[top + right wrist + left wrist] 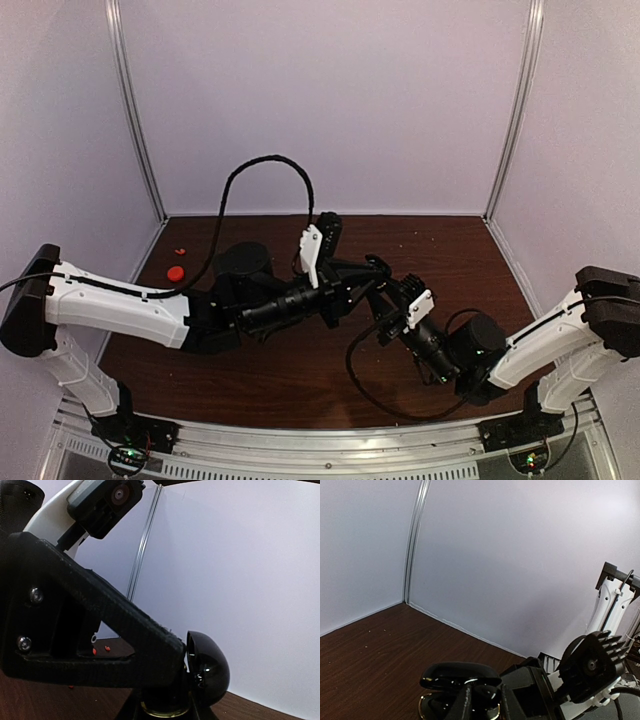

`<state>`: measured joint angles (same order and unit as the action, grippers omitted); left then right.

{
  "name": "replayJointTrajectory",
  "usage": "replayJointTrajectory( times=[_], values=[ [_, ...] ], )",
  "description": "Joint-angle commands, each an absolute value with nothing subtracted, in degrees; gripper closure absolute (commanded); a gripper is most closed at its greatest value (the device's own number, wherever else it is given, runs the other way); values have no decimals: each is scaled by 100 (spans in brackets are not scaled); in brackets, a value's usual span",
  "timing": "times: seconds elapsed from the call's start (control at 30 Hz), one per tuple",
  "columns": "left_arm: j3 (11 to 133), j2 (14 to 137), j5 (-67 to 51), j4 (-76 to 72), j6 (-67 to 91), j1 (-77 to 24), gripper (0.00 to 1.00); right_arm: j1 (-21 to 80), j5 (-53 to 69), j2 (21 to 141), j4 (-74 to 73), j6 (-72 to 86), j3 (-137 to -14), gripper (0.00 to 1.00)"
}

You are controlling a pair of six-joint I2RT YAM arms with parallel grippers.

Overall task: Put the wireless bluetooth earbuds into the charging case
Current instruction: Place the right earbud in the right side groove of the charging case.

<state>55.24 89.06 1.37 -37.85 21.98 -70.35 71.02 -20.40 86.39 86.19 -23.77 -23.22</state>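
Case (460,676), glossy black with its lid tipped open over a gold rim, sits over the middle of the table (285,372), caught between both arms. Left gripper (485,703) and right gripper (384,284) each pinch it, jaws pressed onto it from opposite sides. Red earbud (176,272) lies on the table near its left edge.

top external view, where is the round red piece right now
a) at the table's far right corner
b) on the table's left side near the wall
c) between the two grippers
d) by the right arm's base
b: the round red piece lies on the table at its left side, close to the left wall.
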Motion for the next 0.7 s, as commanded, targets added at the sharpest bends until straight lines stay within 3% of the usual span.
replayJointTrajectory(
  times=[0.0, 0.67],
  values=[
    [5629, 9034, 274, -3315, 2198, -7048, 83, 7148, -2014, 8452, 8999, -2285, -2439, 100],
    [5656, 9005, 572, -3029, 2209, -7047, 62, 7146, -2009, 8413, 9026, -2199, -2382, 100]
  ],
)
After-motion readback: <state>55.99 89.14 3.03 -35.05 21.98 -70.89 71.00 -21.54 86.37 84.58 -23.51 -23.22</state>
